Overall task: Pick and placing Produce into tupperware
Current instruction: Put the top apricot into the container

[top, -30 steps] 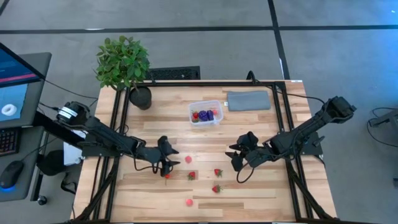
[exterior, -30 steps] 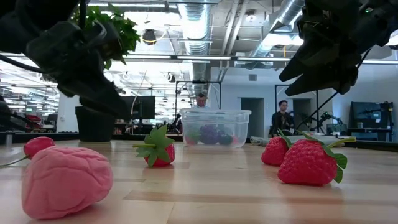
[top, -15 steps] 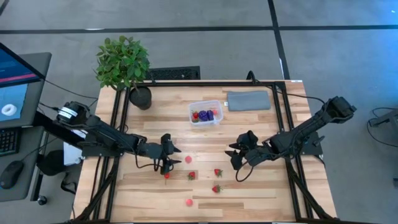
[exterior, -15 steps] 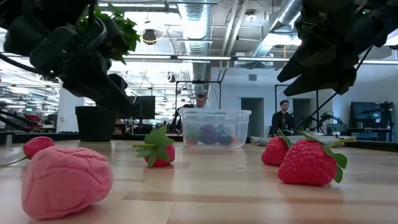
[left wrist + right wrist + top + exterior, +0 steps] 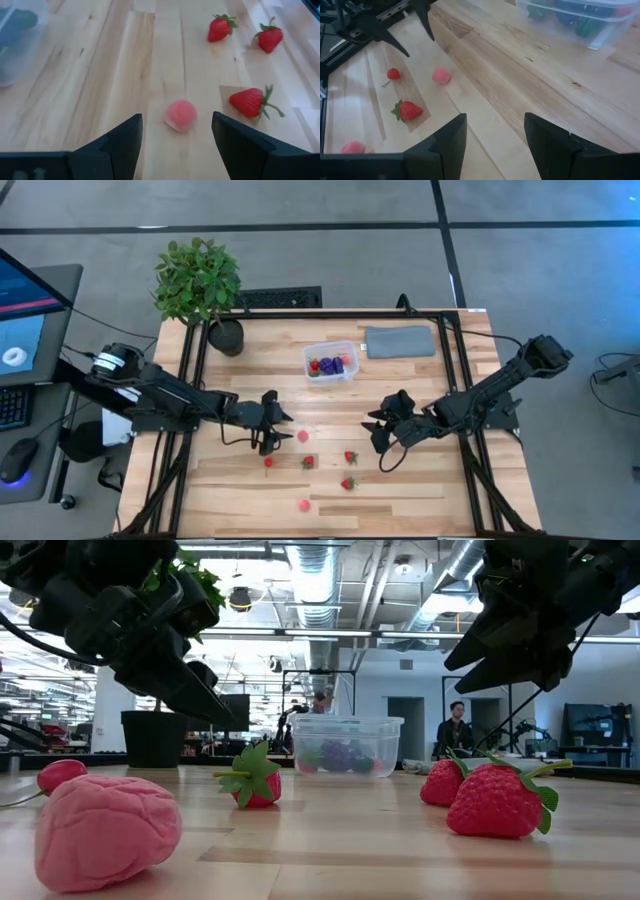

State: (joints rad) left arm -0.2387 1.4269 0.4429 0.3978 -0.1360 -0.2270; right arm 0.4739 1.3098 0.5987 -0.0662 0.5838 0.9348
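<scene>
The clear tupperware (image 5: 331, 362) stands near the table's far edge with red and purple pieces inside; the low view shows it too (image 5: 345, 745). Loose produce lies on the wood: a pink round piece (image 5: 302, 436), a red cherry (image 5: 268, 462), three strawberries (image 5: 308, 462) (image 5: 350, 457) (image 5: 347, 482) and another pink piece (image 5: 304, 504). My left gripper (image 5: 283, 429) hovers open just left of the pink round piece (image 5: 180, 114), its fingers still short of it and not touching. My right gripper (image 5: 376, 436) hangs open above the table, right of the strawberries.
A potted plant (image 5: 200, 280) stands at the far left corner, and a flat grey pad (image 5: 400, 341) lies right of the tupperware. Bare wood separates the two grippers and the tupperware. People stand in the room beyond the table (image 5: 455, 730).
My left gripper has moved toward the table's right and far edges, away from the red cherry and up to the pink round piece. No produce has shifted.
</scene>
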